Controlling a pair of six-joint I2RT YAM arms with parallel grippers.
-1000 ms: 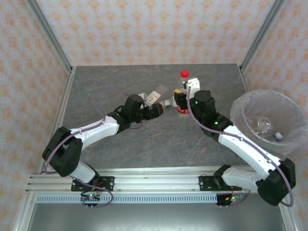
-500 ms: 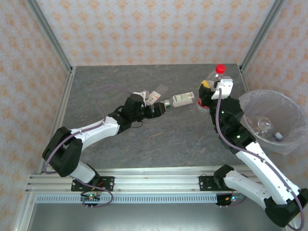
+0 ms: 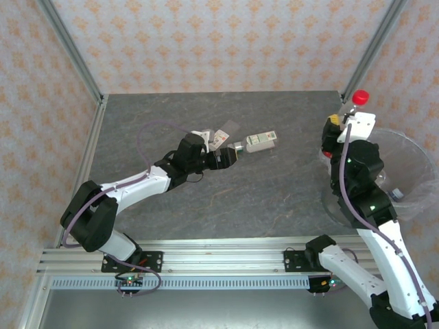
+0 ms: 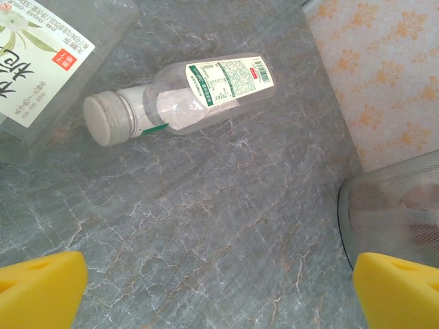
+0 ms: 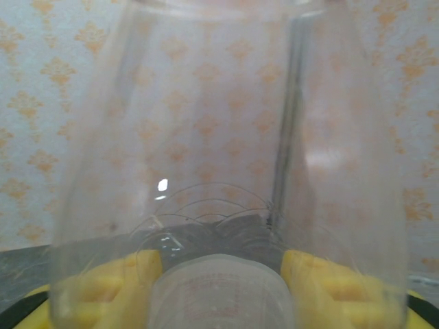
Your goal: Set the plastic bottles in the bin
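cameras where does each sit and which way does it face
top external: above and behind the bases, looking down on the table; both arms show.
left wrist: on the left arm, looking down at a green-labelled bottle; open left gripper at the bottom corners.
right wrist: on the right arm, facing the wall through the clear bottle the right gripper holds.
shared: the green-labelled bottle, in top external and left wrist.

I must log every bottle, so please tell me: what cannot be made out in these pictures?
- Bin contents: top view, partly covered by the right arm.
- Held bottle, its label: right wrist view, too near, blurred.
- Large labelled bottle: left wrist view, cut off by the top edge.
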